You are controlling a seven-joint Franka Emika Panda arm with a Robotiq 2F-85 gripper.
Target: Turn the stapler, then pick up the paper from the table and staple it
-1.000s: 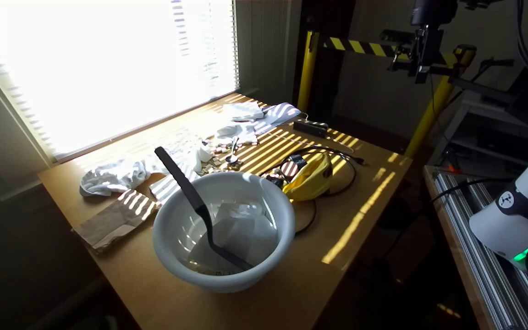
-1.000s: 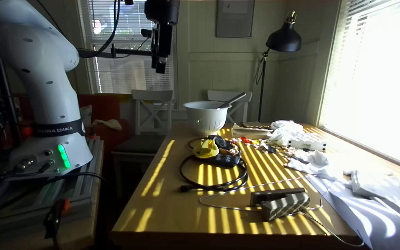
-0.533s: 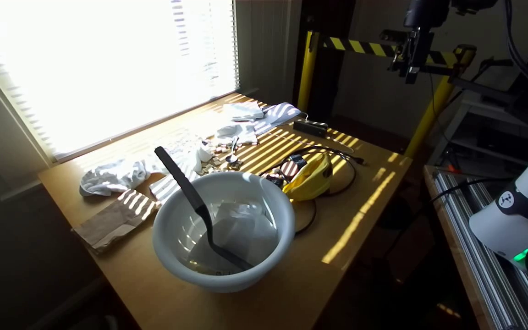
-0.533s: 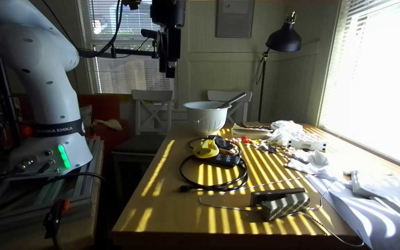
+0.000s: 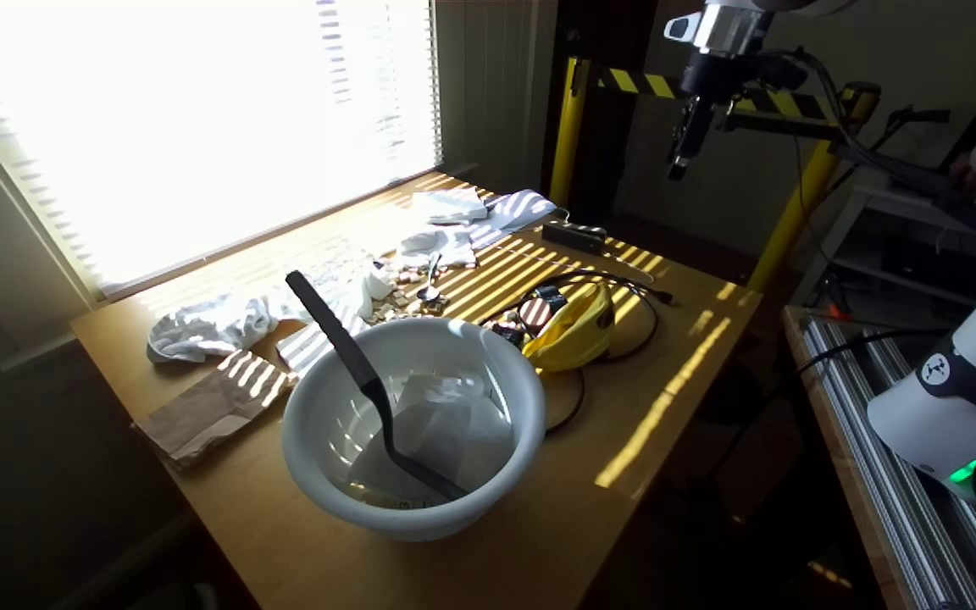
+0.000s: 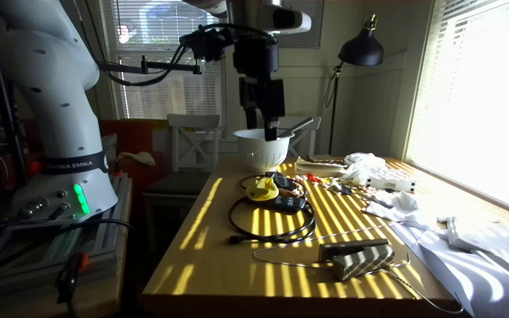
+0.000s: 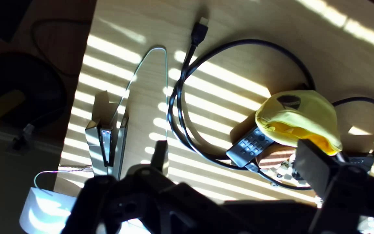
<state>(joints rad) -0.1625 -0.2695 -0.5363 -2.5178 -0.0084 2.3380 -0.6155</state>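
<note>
End effector [image 6: 261, 127] released, spread wide above the surface [image 6: 219, 274]. In an exterior view, stapler [image 6: 362, 263] lies near right, paper [image 6: 462, 271] to its right, white bowl [image 6: 260, 152] far left.

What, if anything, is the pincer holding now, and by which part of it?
Nothing is held. The pincer is open above the table, its fingers apart; the stapler lies on the table.
</note>
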